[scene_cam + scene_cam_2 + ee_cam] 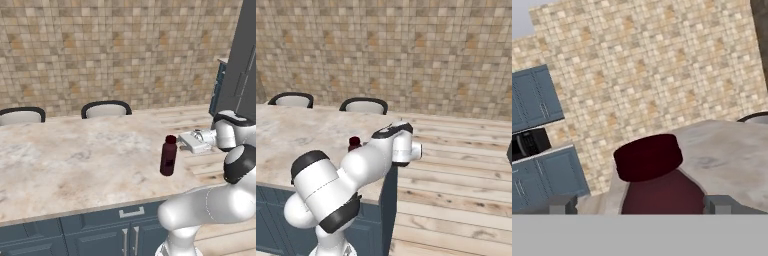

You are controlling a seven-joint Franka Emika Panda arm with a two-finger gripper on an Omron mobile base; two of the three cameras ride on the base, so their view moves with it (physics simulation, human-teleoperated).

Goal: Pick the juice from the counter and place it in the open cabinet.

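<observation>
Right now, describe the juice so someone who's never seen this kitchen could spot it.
Start at the broad marbled counter with dark blue fronts, two chair backs along its far edge. Near its right-hand end in the left base view stands the juice, upright, the gripper level with its cap. It is a slim dark maroon bottle with a matching cap.

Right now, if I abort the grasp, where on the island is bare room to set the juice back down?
The counter is bare from the juice left toward the two chair backs. It is tight only at the right edge, where the gripper flanks the bottle.
</observation>
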